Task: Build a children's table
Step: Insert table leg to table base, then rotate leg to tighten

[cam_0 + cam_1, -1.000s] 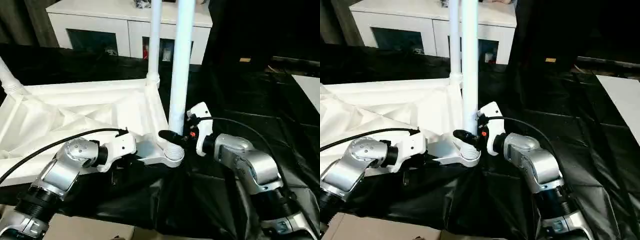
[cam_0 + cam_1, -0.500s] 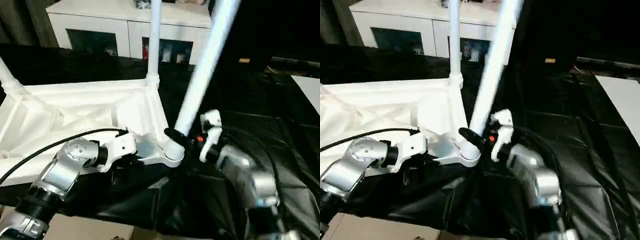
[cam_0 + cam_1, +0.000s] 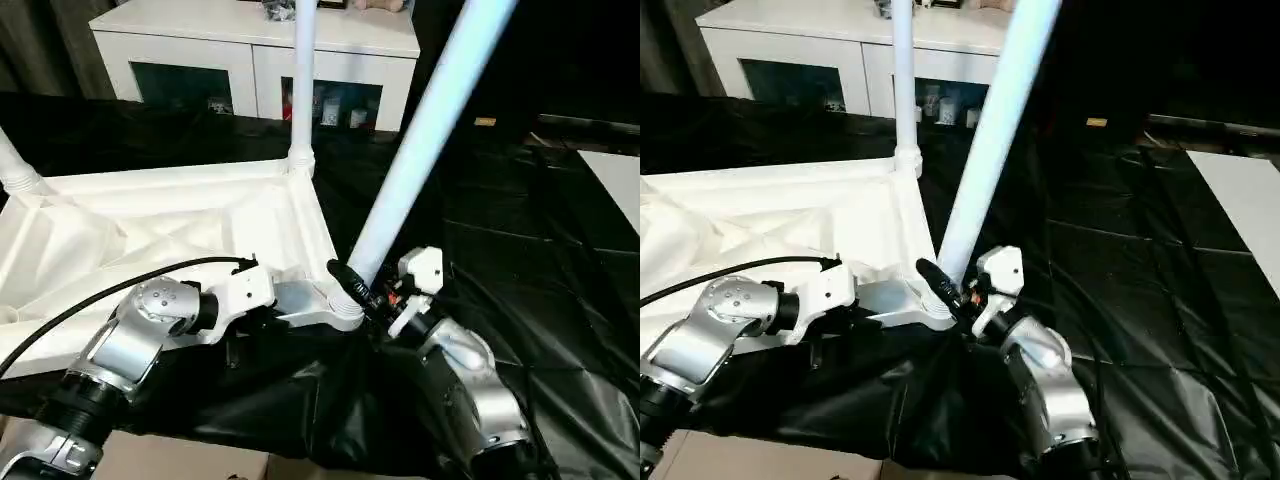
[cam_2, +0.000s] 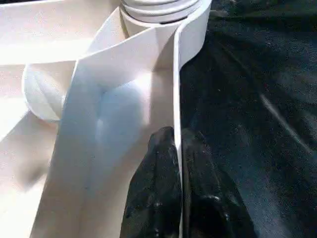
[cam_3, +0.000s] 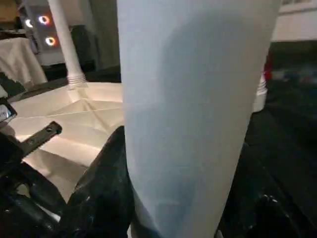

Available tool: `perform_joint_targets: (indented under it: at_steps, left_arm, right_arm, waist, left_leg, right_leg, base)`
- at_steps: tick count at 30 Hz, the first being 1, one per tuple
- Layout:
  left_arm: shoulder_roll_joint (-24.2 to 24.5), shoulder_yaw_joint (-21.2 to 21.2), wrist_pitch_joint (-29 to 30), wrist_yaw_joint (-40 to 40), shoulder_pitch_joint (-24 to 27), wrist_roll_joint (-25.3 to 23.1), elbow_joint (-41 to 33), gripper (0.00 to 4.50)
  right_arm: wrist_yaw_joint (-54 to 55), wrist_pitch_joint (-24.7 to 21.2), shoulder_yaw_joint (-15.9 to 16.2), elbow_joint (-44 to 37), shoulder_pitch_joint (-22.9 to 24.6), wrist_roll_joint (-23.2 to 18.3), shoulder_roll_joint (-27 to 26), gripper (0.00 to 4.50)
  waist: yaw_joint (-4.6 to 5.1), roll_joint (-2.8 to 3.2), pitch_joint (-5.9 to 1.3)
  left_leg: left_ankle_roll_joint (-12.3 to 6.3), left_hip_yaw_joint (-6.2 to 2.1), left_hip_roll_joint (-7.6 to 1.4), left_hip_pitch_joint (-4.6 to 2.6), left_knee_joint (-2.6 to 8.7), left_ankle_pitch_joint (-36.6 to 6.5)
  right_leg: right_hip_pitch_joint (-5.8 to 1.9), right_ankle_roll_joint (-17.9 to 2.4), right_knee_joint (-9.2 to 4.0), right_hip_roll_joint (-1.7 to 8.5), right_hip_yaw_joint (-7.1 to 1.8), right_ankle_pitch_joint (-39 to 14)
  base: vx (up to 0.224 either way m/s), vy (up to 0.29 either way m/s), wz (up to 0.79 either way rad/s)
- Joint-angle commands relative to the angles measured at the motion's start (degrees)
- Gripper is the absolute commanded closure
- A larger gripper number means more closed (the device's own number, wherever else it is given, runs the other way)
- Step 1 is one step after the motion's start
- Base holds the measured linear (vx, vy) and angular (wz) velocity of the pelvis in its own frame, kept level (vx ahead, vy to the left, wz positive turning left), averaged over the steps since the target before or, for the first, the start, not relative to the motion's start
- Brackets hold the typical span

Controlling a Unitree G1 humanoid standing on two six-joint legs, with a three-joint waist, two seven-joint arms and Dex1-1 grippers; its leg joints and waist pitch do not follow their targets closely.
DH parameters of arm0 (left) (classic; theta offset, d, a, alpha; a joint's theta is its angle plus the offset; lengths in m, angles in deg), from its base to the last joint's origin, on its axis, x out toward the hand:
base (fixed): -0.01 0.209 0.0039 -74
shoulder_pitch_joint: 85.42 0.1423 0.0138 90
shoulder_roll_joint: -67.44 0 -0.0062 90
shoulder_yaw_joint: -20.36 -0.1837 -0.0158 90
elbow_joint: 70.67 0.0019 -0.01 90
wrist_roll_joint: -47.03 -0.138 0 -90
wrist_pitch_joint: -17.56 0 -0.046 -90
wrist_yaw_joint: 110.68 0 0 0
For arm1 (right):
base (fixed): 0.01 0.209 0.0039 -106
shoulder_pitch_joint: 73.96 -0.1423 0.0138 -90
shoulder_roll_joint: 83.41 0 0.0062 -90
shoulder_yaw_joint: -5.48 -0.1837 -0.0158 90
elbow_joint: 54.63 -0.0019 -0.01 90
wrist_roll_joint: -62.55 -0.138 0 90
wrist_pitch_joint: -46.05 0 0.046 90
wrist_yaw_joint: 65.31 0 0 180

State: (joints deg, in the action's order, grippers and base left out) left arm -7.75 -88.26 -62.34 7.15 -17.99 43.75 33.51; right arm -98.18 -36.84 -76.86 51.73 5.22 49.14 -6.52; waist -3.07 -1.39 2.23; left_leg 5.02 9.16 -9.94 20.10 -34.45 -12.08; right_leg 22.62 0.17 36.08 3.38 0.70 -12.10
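The children's table lies upside down: its white ribbed top point(image 3: 150, 225) rests on black sheeting. One leg point(image 3: 303, 80) stands upright at the far corner and another point(image 3: 15, 165) rises at the left. A third leg point(image 3: 425, 150) leans to the right, its ribbed lower end at the near corner socket point(image 3: 338, 312). My right gripper point(image 3: 352, 287) is shut on this leg just above the socket, with one black finger point(image 5: 101, 186) on each side of the tube point(image 5: 193, 99). My left gripper point(image 4: 178, 148) is shut on the top's thin rim point(image 4: 176, 89) beside that socket.
A white cabinet point(image 3: 250, 45) with glass doors stands at the back. Crinkled black sheeting point(image 3: 520, 250) covers the work surface and hangs over its near edge. A white slab point(image 3: 620, 180) shows at the far right. Brown cardboard point(image 3: 180, 462) lies below the near edge.
The leg in my right gripper has tipped from upright to a lean to the right. My right forearm has swung lower and nearer. The left arm has kept still.
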Motion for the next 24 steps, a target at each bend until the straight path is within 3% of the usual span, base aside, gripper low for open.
perform_joint_targets:
  at_steps: [1,5,6,8,16,23,24]
  left_arm:
    - [-0.82,0.25,-0.97,0.19,-0.17,1.18,-0.29,4.5]
    - [-0.61,0.22,-0.85,0.21,-0.17,1.15,-0.52,4.5]
    - [-0.66,0.22,-0.8,0.3,-0.27,1.07,-0.5,4.5]
    - [-0.69,0.23,-0.79,0.31,-0.3,1.07,-0.48,4.5]
    - [-0.51,0.13,-0.84,-0.2,-0.05,1.14,-0.84,4.5]
    - [-0.52,0.09,-0.75,-0.26,-0.11,1.16,-0.88,4.5]
    - [-0.49,0.14,-0.62,-0.33,-0.13,1.26,-1.07,4.5]
  right_arm:
    - [2.46,-1.85,-1.29,4.97,1.62,2.7,1.25,2.65]
    - [1.58,-2.9,-0.08,4.5,1.53,2.9,1.8,2.65]
    - [0.92,-3.51,0.3,4.22,1.41,2.62,1.97,2.65]
    - [0.54,-4.14,0.7,4.16,1.31,2.8,2.26,2.65]
    - [-6.52,-13.76,4.22,1.6,-1.98,1.58,5.8,2.65]
    - [-11.23,-18.92,7.79,-0.14,-3.5,2.07,8.58,2.65]
    - [-12.64,-22.97,9.05,0.03,-4.65,2.37,9.61,2.65]
  waist:
    - [0.18,0.55,-2.21]
    - [0.18,0.5,-2.2]
    - [0.21,0.19,-2.15]
    - [0.26,0.32,-2.08]
    - [0.4,-0.24,-2.12]
    - [0.04,-0.34,-2.36]
    - [0.07,-0.45,-2.31]
  left_leg:
    - [-0.35,-0.63,-2.58,0.1,5.35,-14.96]
    - [-0.66,-0.68,-2.66,0.09,5.44,-15.56]
    - [-0.87,-0.66,-2.65,0.2,5.48,-15.24]
    - [-0.85,-0.7,-2.68,0.13,5.54,-15.86]
    - [-1.26,-0.69,-2.69,0.18,5.52,-15.47]
    - [-1.99,-0.41,-2.65,0.21,5.25,-11.44]
    - [-2.03,-0.44,-2.65,0.22,5.3,-11.66]
  right_leg:
    - [-1.87,-10.86,-4.94,3.73,-2.23,-13.4]
    - [-1.79,-10.78,-5.04,3.79,-2.32,-14.09]
    - [-1.84,-10.64,-5.04,3.76,-2.3,-14.18]
    - [-1.71,-10.41,-5.12,3.78,-2.3,-15.23]
    - [-1.73,-9.9,-5.17,3.7,-2.3,-15.84]
    - [-1.98,-10.82,-4.86,3.77,-2.24,-10.49]
    - [-2.02,-10.87,-4.85,3.73,-2.2,-11.06]
  base:
    - [0.0,0.0,0.0]
    - [0.0,0.0,0.0]
    - [0.0,0.0,0.0]
    - [0.0,0.0,0.0]
    - [0.0,0.0,0.0]
    - [0.0,0.0,0.0]
    - [0.0,0.0,0.0]
